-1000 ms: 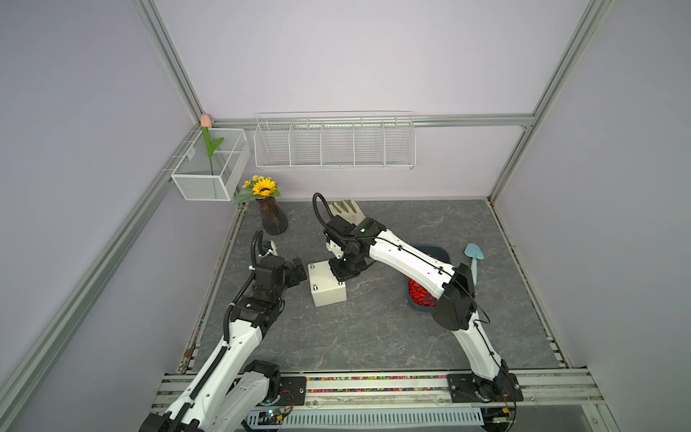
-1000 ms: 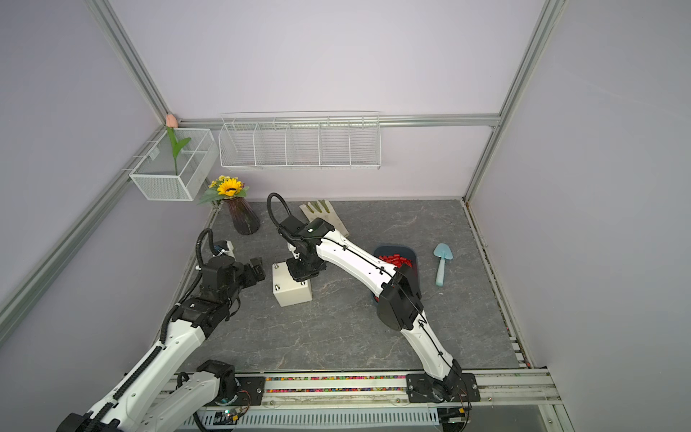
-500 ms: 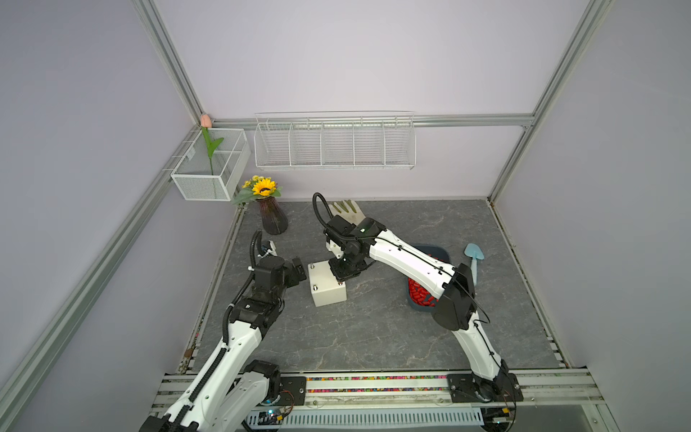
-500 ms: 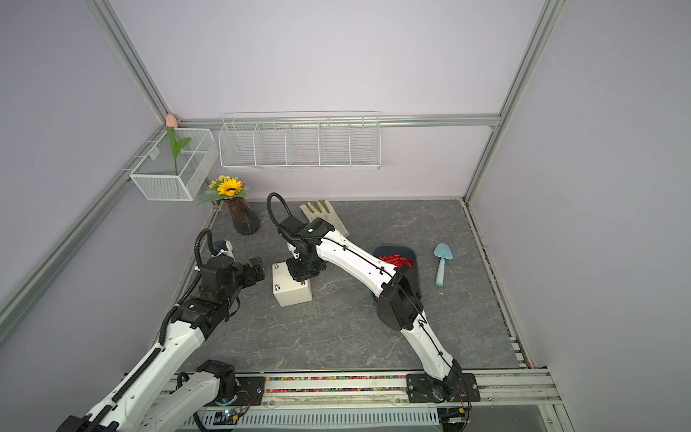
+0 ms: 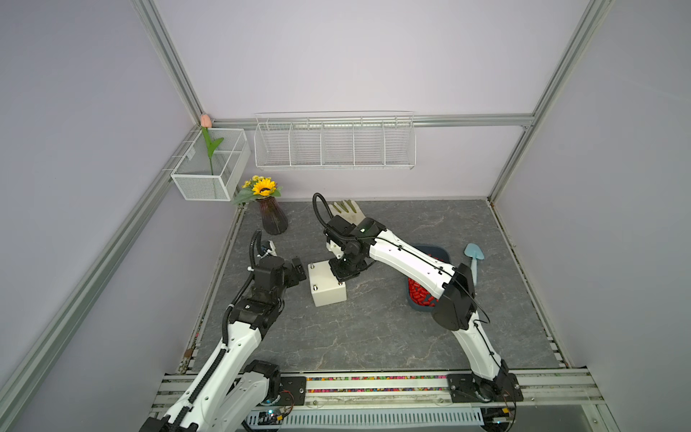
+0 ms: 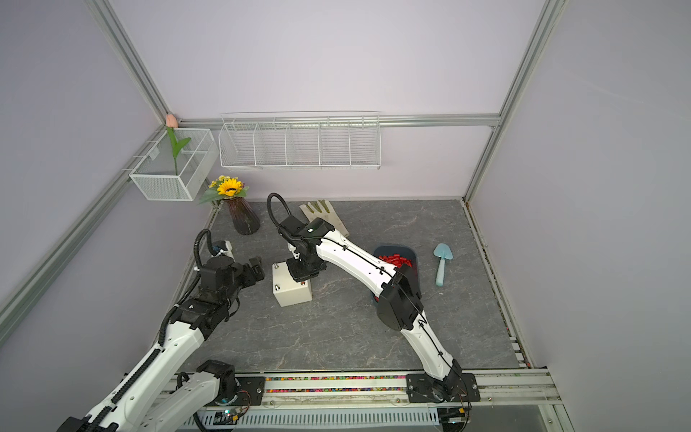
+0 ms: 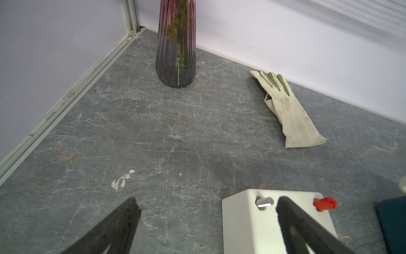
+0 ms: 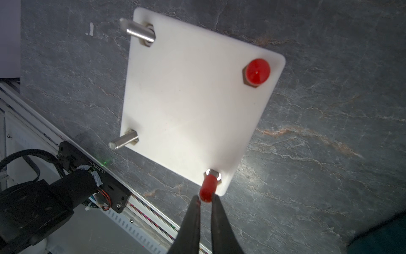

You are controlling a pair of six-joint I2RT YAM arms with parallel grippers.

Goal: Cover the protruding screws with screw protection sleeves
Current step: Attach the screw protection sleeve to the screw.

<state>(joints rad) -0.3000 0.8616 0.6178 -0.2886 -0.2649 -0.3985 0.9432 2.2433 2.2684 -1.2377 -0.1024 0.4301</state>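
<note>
Right fingers (image 8: 193, 220) tighter on red sleeve (image 8: 208, 187)

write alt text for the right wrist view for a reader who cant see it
The right claw pinches a red sleeve standing at one corner of the white box, seen from above. A second sleeve caps another corner; the other two screws are bare silver.

only legible txt: upside-down serial, approx "j6251004011", on black base plate (image 8: 96, 167).
</note>
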